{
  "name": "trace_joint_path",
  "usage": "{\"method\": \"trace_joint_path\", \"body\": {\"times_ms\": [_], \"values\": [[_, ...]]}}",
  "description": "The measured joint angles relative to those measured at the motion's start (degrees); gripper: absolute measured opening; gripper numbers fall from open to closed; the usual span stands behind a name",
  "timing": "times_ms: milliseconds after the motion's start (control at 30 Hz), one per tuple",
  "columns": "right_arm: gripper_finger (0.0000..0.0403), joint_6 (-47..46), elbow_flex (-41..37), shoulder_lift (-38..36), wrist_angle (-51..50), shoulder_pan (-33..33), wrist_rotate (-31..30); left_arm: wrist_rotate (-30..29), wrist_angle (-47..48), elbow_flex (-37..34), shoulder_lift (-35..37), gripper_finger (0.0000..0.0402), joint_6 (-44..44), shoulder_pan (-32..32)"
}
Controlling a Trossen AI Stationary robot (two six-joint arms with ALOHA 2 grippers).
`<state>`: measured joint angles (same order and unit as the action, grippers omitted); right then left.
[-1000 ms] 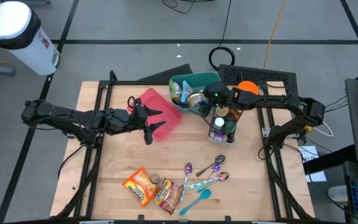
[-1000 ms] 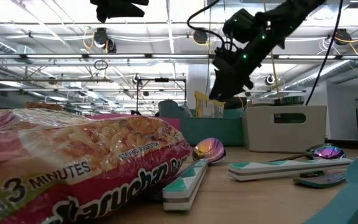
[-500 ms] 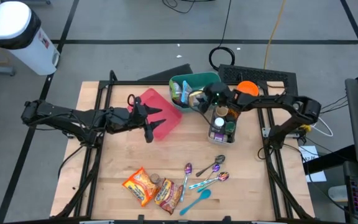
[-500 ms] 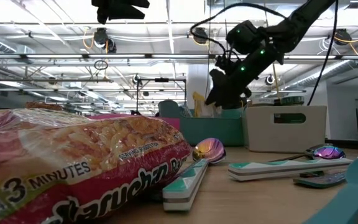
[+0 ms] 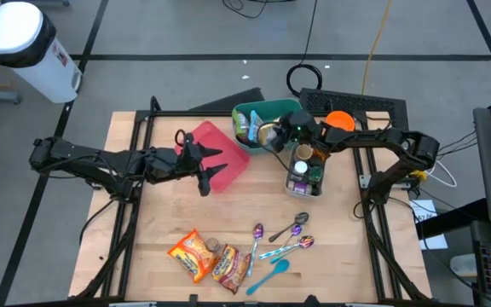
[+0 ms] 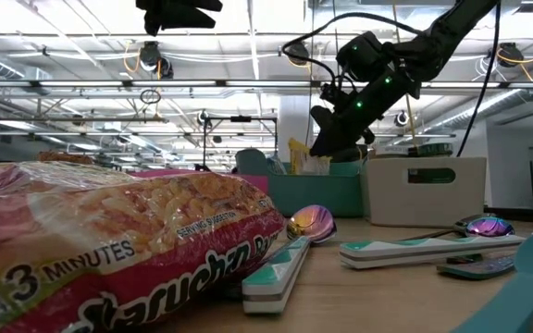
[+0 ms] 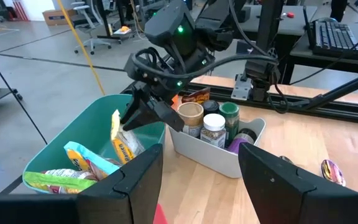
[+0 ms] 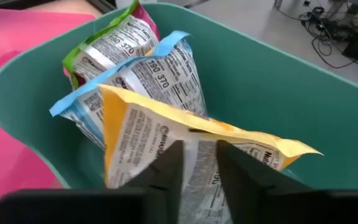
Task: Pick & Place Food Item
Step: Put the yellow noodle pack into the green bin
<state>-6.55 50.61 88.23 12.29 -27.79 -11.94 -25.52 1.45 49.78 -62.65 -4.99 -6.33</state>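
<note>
The left gripper [image 5: 205, 167] has not moved from a second ago — it hovers over the pink tray [image 5: 222, 153], fingers apart and empty. The right gripper [image 5: 267, 136] has shifted toward the teal bin [image 5: 273, 108] and narrowed its fingers, which are now closing on the top edge of the yellow-edged packet [image 8: 185, 146]. This packet (white with printed text, yellow border) stands upright inside the bin, beside a blue-edged and a green-edged packet. The white caddy [image 5: 299, 183] of jars sits just right of the bin.
</note>
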Motion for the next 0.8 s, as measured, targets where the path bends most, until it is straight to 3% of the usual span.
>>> {"method": "trace_joint_path", "body": {"times_ms": [133, 200, 567, 800], "values": [[0.0019, 1.3, 0.0, 0.0, 0.3, 0.0, 0.2, 0.0, 0.0, 0.0, 0.0, 0.0218, 0.0, 0.0], [0.0006, 2.9, 0.0, 0.0, 0.2, 0.0, 0.2, 0.0, 0.0, 0.0, 0.0, 0.0218, 0.0, 0.0], [0.0000, 9.7, 0.1, 0.0, 7.7, -0.3, 3.8, 0.0, 0.0, 0.0, 0.0, 0.0219, 0.0, 0.0], [0.0004, 8.8, 0.7, -0.4, 6.9, -1.0, 6.1, 0.0, 0.0, 0.0, 0.0, 0.0218, 0.0, 0.0]]}}
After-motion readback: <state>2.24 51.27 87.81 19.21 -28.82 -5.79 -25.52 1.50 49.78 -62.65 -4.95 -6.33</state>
